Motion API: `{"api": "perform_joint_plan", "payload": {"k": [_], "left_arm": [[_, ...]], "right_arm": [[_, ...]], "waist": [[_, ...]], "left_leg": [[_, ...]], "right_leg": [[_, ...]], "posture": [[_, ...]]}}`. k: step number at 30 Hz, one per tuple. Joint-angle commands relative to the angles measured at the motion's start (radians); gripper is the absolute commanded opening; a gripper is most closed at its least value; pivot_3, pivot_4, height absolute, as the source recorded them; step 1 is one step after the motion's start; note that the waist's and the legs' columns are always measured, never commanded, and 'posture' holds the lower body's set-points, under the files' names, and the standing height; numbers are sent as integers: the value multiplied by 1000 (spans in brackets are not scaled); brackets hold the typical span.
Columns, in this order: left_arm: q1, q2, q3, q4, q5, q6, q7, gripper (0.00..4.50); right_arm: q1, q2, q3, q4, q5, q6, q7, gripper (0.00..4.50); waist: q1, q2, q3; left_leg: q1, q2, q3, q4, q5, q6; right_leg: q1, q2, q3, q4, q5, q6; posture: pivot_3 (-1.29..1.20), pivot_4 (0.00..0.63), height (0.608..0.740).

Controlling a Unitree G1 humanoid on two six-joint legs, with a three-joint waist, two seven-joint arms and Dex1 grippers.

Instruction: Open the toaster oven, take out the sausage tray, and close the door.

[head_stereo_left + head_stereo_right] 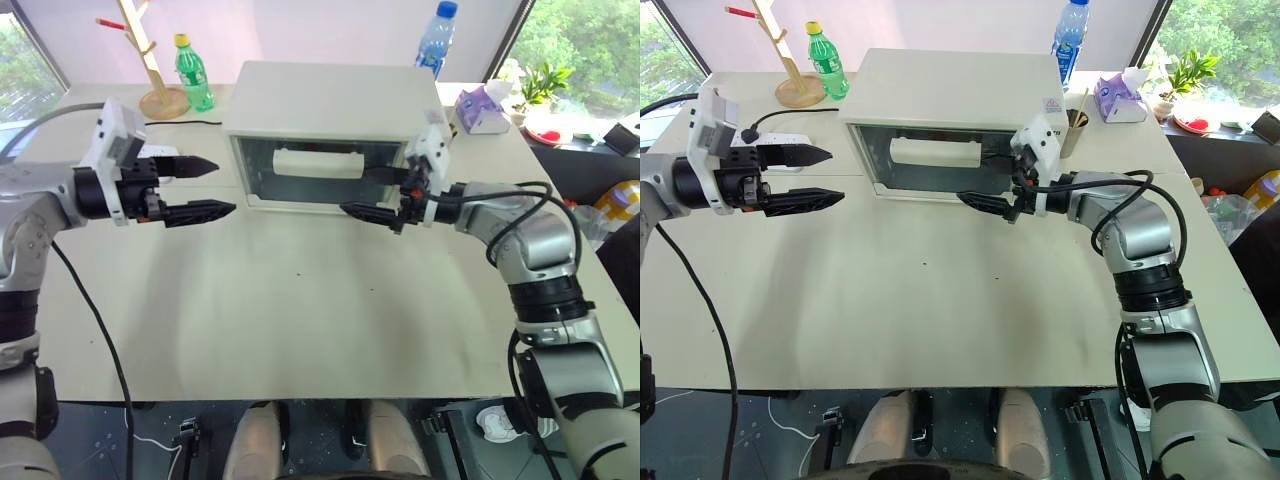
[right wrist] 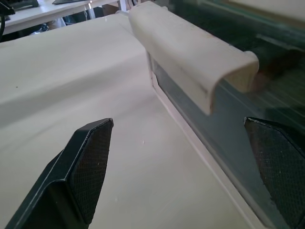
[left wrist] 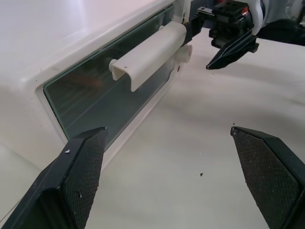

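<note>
Currently cream table, windows behind | toaster oven at table's back-centre, door shut | left end effector fingers apart, level beside oven | right end effector fingers apart, near handle

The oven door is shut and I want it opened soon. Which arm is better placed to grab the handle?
Right, probably. The right gripper hangs open at the handle's end, against the door; the left gripper, also open, hovers off the oven's side.
</note>
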Motion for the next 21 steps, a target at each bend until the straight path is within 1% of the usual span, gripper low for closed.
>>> {"api": "perform_joint_plan", "payload": {"k": [1, 4, 10, 14, 20, 21], "left_arm": [[-14, 8, 29, -18, -6, -8, -1, 4400], [-24, -5, 20, -4, 11, -25, 13, 4400], [-32, -34, 10, 1, 19, -28, 25, 4400], [-66, -61, -4, 39, 35, -32, 25, 4400], [-165, -112, -15, 122, 21, 0, 25, 4400], [-187, -121, -21, 147, 27, -3, 20, 4158]], "right_arm": [[-48, 22, -6, -14, 1, -23, 24, 4500], [-32, 29, -11, -91, 49, 33, 57, 4500], [56, 20, -22, -242, 89, 63, 73, 4500], [90, 28, -28, -306, 109, 95, 50, 4500], [143, 48, -27, -359, 115, 118, -2, 4500], [155, 50, -26, -365, 112, 117, -11, 4500]], "waist": [[-1, 0, 0], [-2, 0, 0], [0, 0, 0], [-2, 0, 0], [-3, 0, 0], [-4, 0, 0]], "left_leg": [[0, 0, 0, 0, 0, 0], [0, 0, 0, 0, 0, 0], [0, 0, -1, 0, 0, 0], [0, 0, -1, 0, 0, 0], [0, 0, -1, 0, 0, 0], [0, 0, -1, 0, 0, 0]], "right_leg": [[0, 0, 0, 0, 0, 0], [0, 0, 0, 0, 0, 0], [0, 0, 0, 1, 0, 0], [0, 1, 0, 1, 0, 0], [0, 1, 0, 1, 0, 0], [0, 1, 0, 1, 0, 0]], "posture": [[0, 150, 722], [0, 150, 722], [0, 150, 722], [0, 150, 722], [0, 150, 722], [0, 150, 722]]}}
